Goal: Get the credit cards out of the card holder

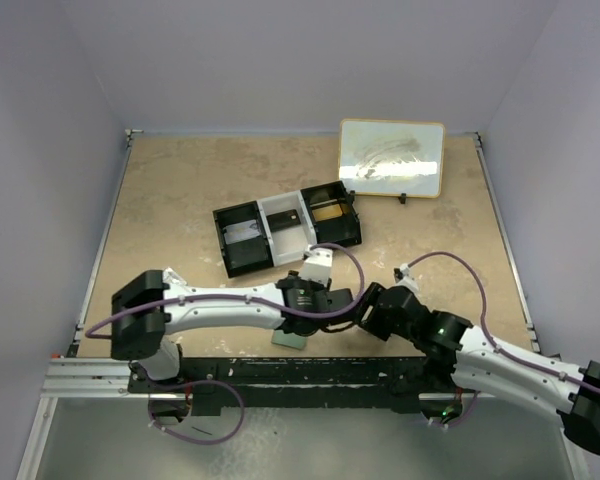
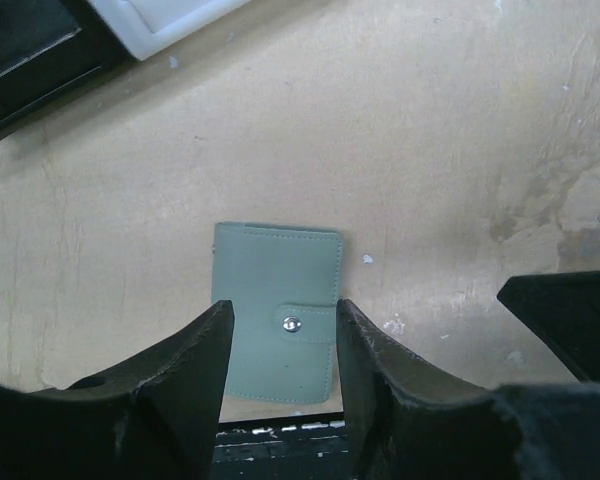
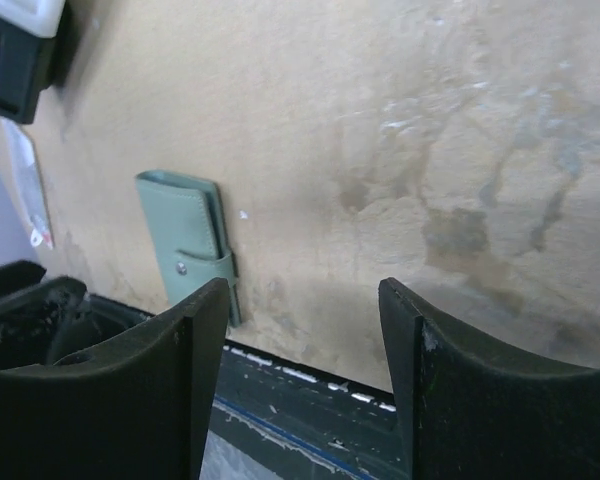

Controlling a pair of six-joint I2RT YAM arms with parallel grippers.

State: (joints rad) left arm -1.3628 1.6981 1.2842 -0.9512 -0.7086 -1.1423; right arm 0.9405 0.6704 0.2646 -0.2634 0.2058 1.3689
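The card holder (image 2: 277, 310) is a grey-green wallet lying flat on the table, folded shut with its snap tab fastened. It lies close to the table's front edge (image 1: 290, 338). My left gripper (image 2: 285, 306) hovers right over it, open; the wallet shows in the gap between the fingers and is not gripped. In the top view this gripper (image 1: 315, 298) sits just behind the wallet. My right gripper (image 3: 302, 290) is open and empty, to the right of the card holder (image 3: 185, 245), low over the table. No credit cards can be made out.
A black-and-white three-compartment tray (image 1: 288, 228) stands behind the grippers, with something tan in its right compartment (image 1: 328, 210). A white board (image 1: 391, 158) leans at the back right. A clear packet (image 3: 30, 190) lies left of the wallet. The black base rail (image 1: 310, 375) runs along the front.
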